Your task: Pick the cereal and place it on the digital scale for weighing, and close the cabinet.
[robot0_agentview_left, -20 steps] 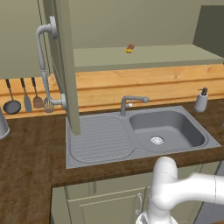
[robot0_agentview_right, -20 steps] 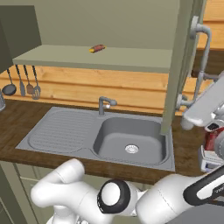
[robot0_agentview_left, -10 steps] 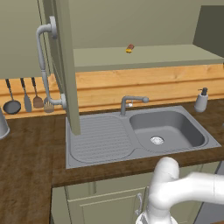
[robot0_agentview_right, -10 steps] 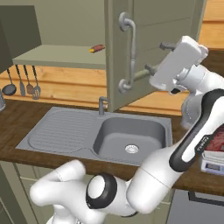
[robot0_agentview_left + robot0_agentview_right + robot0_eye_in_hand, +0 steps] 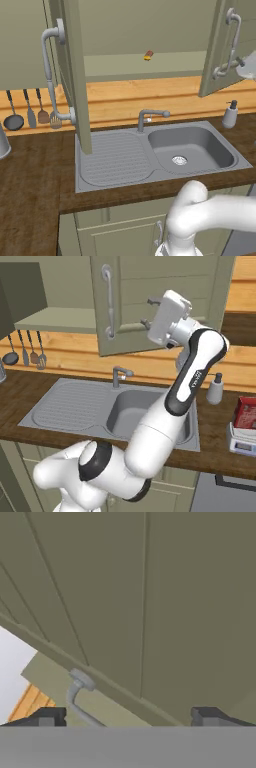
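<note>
The right cabinet point(image 5: 160, 301) door has swung a long way in the last second: a second ago it stood edge-on to the right base camera, half a second ago it was half turned, and now its panelled face nearly covers the right part of the opening. The gripper point(image 5: 150, 312) has followed it round and sits against the door face, to the right of the door's handle point(image 5: 107, 301), jaws spread wide and holding nothing. In the hand view the door panel is right in front of the fingertips point(image 5: 47, 716), with one end of the handle between them.

That suggests the cereal step is done and the closing is under way. The cereal point(image 5: 246, 414) stands upright on the scale point(image 5: 242, 440) at the right end of the counter point(image 5: 210, 416), well apart from the arm.

The right door is not yet flush; in the left base view it still angles out from the cabinet front. The left door point(image 5: 75, 75) stands fully open, edge-on, so it probably needs its own push afterwards.

Inside the cabinet, the shelf point(image 5: 145, 65) holds one small yellow-and-red item point(image 5: 148, 54) towards its middle. The sink point(image 5: 190, 147) basin holds nothing but its drain. A soap dispenser point(image 5: 229, 114) stands just right of the sink, and utensils point(image 5: 30, 112) hang on the far wall at left.
</note>
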